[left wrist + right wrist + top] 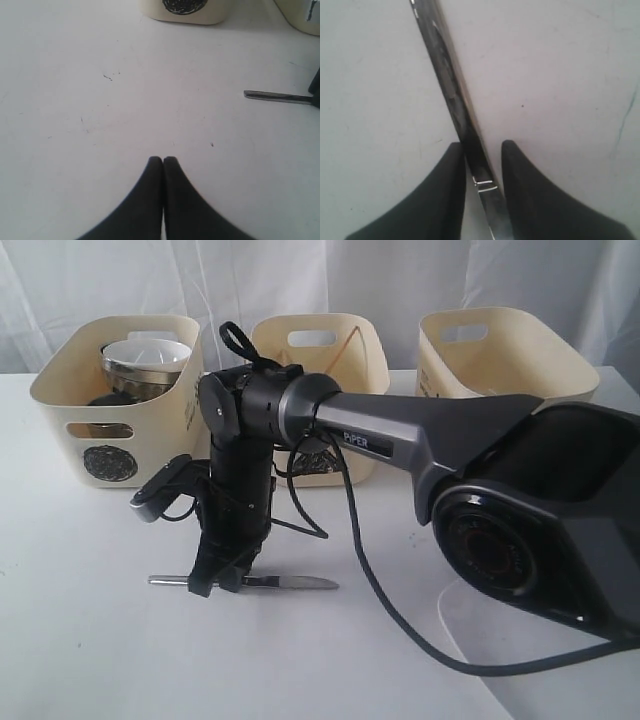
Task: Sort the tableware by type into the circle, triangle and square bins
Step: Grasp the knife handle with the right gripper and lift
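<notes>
A steel table knife (290,583) lies flat on the white table in front of the bins. My right gripper (225,580) reaches down over its handle end. In the right wrist view the fingers stand on either side of the knife (447,80), and the gripper (482,145) is open with a gap on one side. My left gripper (163,159) is shut on nothing well above bare table, with the knife handle (275,96) off to its side. The circle tub (110,462) at the back left holds a steel bowl (145,365).
Two more cream tubs stand at the back, middle (320,350) and right (500,355); the right arm hides all or part of their marks. A black cable (380,590) trails over the table. A white plate edge (470,635) shows under the arm at the lower right.
</notes>
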You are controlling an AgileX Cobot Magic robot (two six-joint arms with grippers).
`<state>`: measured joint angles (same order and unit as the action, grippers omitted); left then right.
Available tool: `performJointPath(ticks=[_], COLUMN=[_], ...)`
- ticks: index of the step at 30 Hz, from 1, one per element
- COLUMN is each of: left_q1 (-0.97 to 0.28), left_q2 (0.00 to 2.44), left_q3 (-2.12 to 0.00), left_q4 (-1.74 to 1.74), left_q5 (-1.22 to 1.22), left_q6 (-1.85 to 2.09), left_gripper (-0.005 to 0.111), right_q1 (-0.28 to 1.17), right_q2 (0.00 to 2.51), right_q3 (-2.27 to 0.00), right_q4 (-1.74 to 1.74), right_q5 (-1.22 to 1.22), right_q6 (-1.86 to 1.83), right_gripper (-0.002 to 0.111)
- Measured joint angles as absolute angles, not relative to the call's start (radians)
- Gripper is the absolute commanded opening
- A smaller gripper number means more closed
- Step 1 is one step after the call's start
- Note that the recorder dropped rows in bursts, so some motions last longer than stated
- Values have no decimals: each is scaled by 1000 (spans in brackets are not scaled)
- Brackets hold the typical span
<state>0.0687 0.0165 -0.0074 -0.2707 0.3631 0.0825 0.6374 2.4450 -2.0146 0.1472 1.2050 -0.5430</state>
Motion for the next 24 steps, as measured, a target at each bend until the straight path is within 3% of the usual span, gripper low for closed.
performJointPath(ticks=[4,24], left_q1=[69,69], left_q2=[17,17], left_q3=[-7,-7], left_q4=[-271,-271], left_q5=[363,363], left_q6=[82,82], left_gripper=[0,0], right_q1=[637,635], right_q2=[2451,2371], right_q3=[-2021,-1979], right_q4=[139,88], right_q5=[1207,1183], right_q6=[-543,-534], right_gripper=[0,0])
